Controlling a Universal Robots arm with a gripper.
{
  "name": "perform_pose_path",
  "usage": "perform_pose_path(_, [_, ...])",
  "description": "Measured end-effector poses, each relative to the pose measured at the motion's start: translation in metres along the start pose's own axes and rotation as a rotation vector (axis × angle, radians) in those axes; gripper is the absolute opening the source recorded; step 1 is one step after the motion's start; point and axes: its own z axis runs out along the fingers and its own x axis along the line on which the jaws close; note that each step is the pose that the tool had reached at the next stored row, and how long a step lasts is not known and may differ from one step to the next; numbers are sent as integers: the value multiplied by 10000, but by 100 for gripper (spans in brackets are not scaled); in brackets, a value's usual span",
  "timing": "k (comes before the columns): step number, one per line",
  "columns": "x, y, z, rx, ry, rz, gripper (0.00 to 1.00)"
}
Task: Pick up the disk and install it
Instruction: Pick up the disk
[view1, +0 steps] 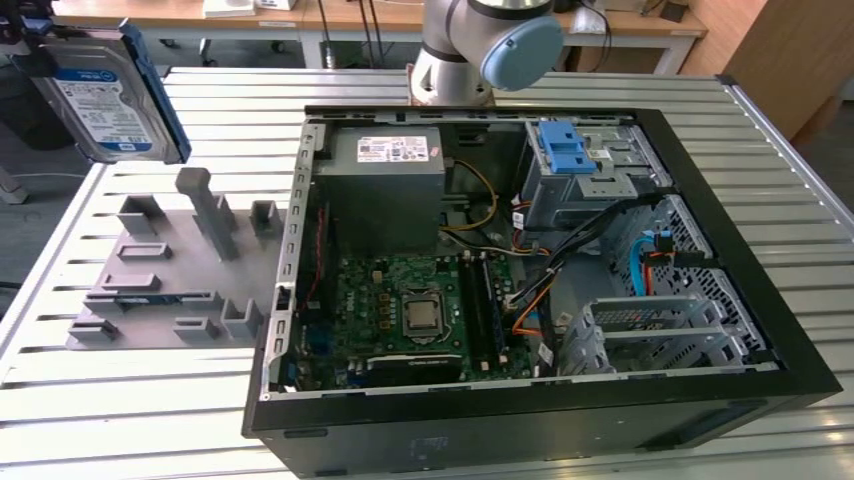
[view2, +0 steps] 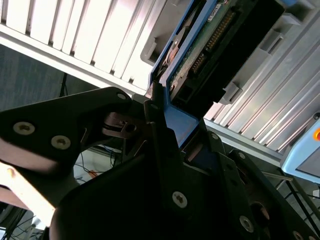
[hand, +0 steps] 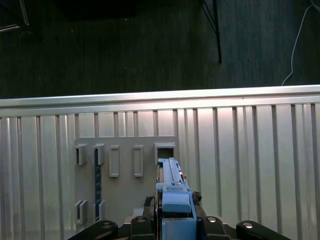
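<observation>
Your gripper (view2: 176, 125) pinches the disk (view2: 210, 50) by its blue frame in the second wrist view; the exterior view adds its label, raised above the grey fixture (view1: 174, 270).

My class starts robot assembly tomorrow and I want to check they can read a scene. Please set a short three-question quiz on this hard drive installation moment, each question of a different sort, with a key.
1. True or false: the disk is installed inside the open computer case.
2. Multiple choice: what is the end effector clamped on? A) a screwdriver B) the disk C) a loose screw
3. Fill in: the grey fixture plate lies on the slatted table to the exterior view's ____ of the computer case.

Key: 1 false, it is held up in the air outside the case; 2 B; 3 left.
</observation>
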Motion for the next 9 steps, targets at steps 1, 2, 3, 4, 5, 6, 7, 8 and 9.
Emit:
perform_pose_path(1, [0, 0, -4, 0, 0, 0, 36])
perform_pose_path(2, [0, 0, -7, 1, 0, 0, 36])
perform_pose_path(3, [0, 0, -10, 1, 0, -1, 36])
perform_pose_path(4, [0, 0, -13, 1, 0, 0, 36])
perform_pose_path(5, [0, 0, -16, 0, 0, 0, 36])
perform_pose_path(6, [0, 0, -20, 0, 0, -1, 36])
perform_pose_path(7, [0, 0, -24, 1, -1, 0, 36])
perform_pose_path(8, [0, 0, -28, 0, 0, -1, 36])
perform_pose_path(9, [0, 0, -33, 0, 0, 0, 36])
